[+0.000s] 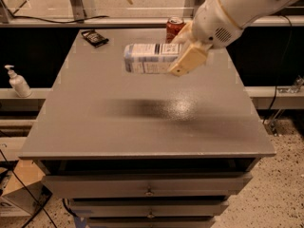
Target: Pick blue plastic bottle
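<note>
Gripper (177, 56) | above table (142, 132) | fingers (189, 60) pinching blue plastic bottle (148, 58) (cap end hidden)

One camera looks on from high at the near side of the table (142, 137), tilted down and facing its far edge. It stands back enough to hold the whole top. My gripper (178, 56), clamped on the blue plastic bottle (145, 58), hangs toward the far right; the near edge lies well below my hand.
</note>
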Available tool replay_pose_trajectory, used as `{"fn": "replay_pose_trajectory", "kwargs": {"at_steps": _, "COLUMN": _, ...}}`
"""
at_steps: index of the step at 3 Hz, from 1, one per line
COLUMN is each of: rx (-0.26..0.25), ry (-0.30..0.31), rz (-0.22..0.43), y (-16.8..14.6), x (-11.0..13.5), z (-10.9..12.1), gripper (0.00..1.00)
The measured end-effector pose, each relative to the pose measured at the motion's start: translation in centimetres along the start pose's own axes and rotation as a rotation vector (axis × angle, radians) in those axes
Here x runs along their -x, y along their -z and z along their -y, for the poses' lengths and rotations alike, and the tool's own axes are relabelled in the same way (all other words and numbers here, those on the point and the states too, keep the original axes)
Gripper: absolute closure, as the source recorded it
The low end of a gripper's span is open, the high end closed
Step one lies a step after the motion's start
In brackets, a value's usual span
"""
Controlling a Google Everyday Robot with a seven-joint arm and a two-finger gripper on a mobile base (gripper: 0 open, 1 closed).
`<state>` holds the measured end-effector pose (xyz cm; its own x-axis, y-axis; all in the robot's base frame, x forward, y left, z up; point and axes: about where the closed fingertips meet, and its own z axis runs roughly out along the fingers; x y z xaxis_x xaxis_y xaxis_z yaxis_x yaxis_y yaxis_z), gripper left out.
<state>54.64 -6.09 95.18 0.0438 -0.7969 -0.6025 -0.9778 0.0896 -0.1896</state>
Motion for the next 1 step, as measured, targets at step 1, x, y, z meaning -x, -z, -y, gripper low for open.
{"fn": "replay_pose_trajectory", "kwargs": {"at_steps": 1, "rx": -0.066, "ry": 0.092, "rz": 0.043, "y": 5.65, "x": 3.26, "z": 2.05, "gripper": 1.00}}
